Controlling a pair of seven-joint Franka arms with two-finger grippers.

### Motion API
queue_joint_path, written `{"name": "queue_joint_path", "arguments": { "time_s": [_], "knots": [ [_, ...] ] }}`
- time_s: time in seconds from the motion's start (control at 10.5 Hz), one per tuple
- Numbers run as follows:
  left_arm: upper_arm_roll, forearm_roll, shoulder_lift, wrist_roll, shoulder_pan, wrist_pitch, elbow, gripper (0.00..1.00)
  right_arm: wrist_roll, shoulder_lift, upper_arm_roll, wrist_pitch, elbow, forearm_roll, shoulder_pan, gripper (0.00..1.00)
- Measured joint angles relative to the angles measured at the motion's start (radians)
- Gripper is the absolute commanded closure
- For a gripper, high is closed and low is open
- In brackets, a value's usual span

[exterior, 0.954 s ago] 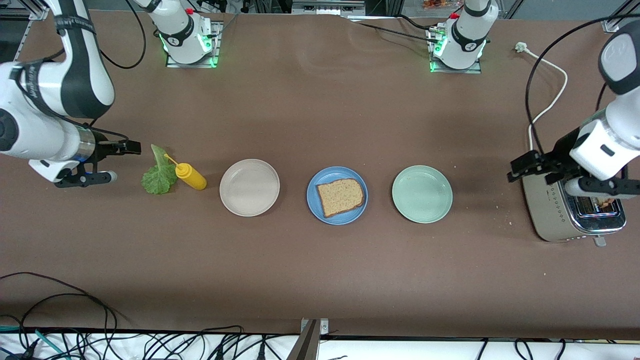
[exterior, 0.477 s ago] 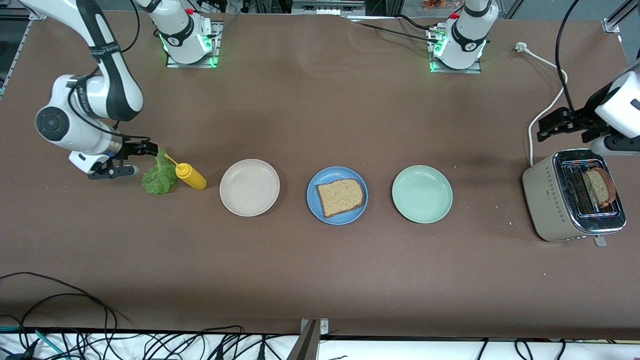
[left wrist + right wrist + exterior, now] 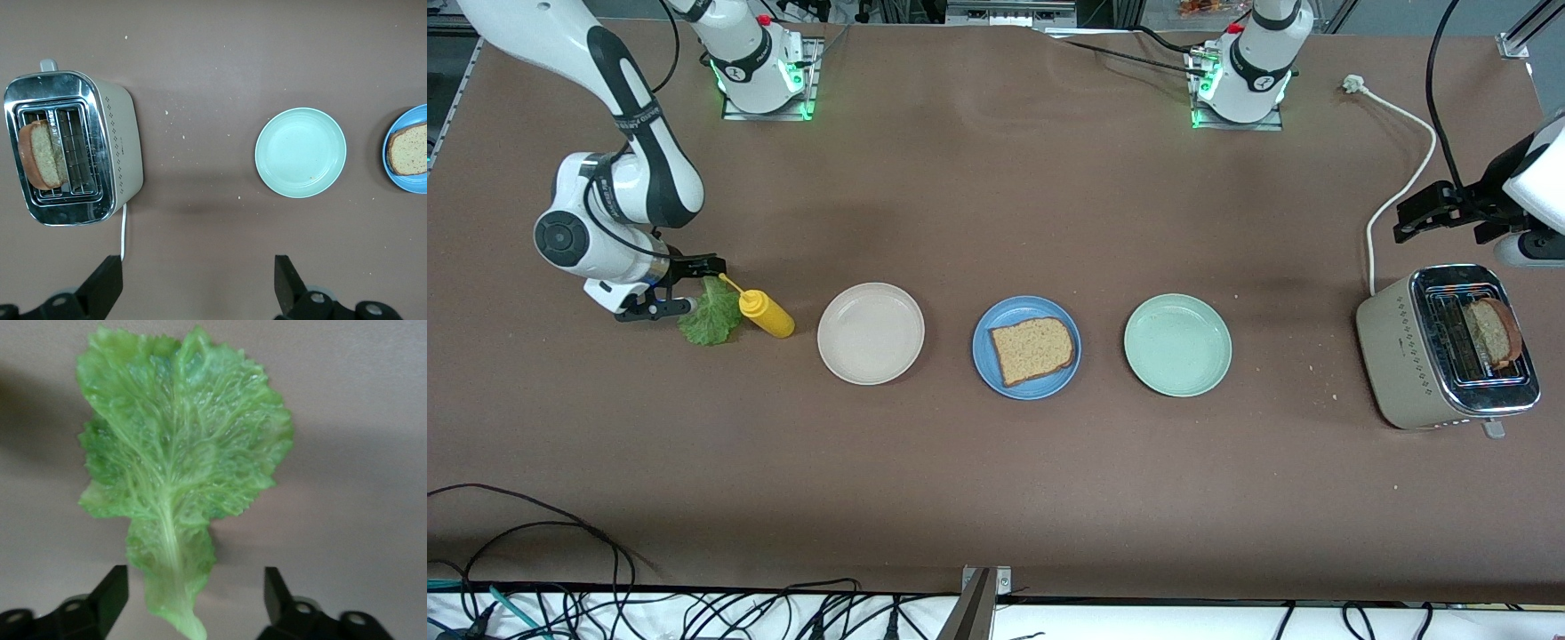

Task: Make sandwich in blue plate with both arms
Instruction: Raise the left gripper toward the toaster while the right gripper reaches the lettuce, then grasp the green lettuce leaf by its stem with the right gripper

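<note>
Presently the lettuce [image 3: 175,487] is straddled at its stem by the spread, empty right gripper [image 3: 685,286] beside the mustard bottle [image 3: 766,313], which could be knocked over (left gripper [image 3: 193,290] waits open by the toaster [image 3: 1445,347]), while bread [image 3: 1032,349] sits on the blue plate [image 3: 985,369].

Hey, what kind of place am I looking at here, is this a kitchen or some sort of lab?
Most likely a robotics lab set up as a mock kitchen: two arms bolted to a brown table, loose cables along its edge, and food props such as a toaster and a blue plate.
</note>
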Motion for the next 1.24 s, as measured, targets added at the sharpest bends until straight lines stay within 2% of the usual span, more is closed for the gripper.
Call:
{"name": "queue_joint_path", "arguments": {
  "time_s": [0.1, 0.57, 0.76, 1.05, 1.24],
  "knots": [
    [0.000, 0.000, 0.000, 0.000, 0.000, 0.000, 0.000, 0.00, 0.000, 0.015, 0.001, 0.014, 0.000, 0.000, 0.000, 1.00],
    [0.000, 0.000, 0.000, 0.000, 0.008, 0.000, 0.000, 0.00, -0.006, 0.016, 0.007, 0.012, 0.043, 0.000, 0.004, 1.00],
    [0.002, 0.000, 0.001, 0.000, 0.012, -0.001, 0.000, 0.00, -0.009, -0.008, 0.011, -0.155, 0.150, 0.000, 0.005, 1.00],
    [0.001, 0.000, 0.002, 0.000, 0.012, -0.001, 0.000, 0.00, -0.011, -0.042, 0.042, -0.487, 0.414, 0.000, 0.008, 1.00],
    [0.002, 0.000, 0.002, 0.000, 0.012, -0.001, 0.000, 0.00, -0.008, -0.048, 0.076, -0.590, 0.538, 0.002, 0.008, 1.00]
  ]
}}
